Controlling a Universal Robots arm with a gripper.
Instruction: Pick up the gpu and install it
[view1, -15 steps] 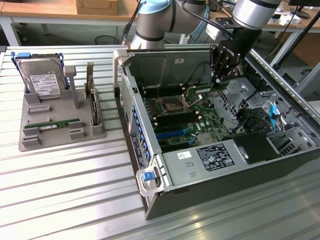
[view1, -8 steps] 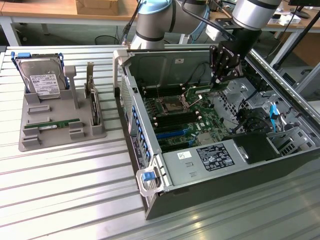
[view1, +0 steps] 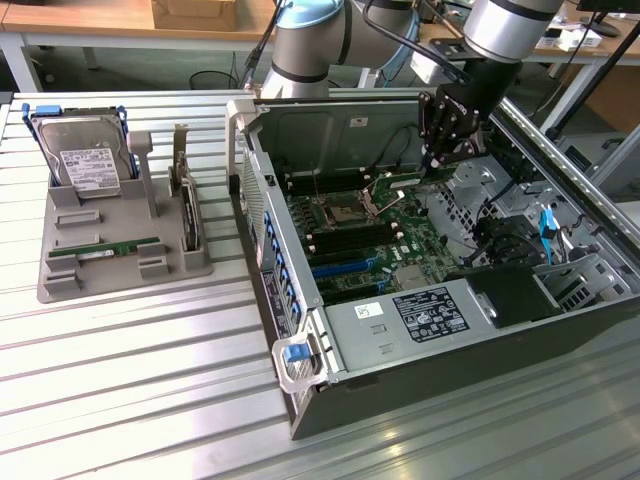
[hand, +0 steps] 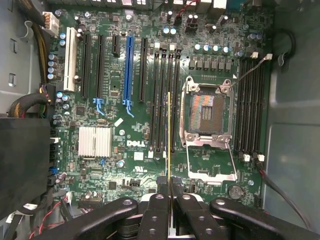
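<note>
On a ribbed metal workbench (view1: 150, 350), an open grey computer case (view1: 440, 330) exposes its green motherboard (hand: 125, 150); the black gripper (hand: 170, 187), fingers nearly closed, clamps the thin green gpu stick (hand: 169, 135) edge-on above dark memory slots (hand: 165, 100).

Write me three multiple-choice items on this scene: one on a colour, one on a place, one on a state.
1. What colour are the side rails on the hard drive?
A) red
B) yellow
C) blue

2. Where is the gripper?
A) inside the open case, over the motherboard
B) over the hard drive
C) outside the case, behind it

3. What is the gripper's state?
A) open and empty
B) shut on the gpu
C) shut on the hard drive

Answers:
1 C: blue rails flank the drive.
2 A: the exterior view shows it down in the case.
3 B: the wrist view shows the thin stick clamped between the fingers.
</note>
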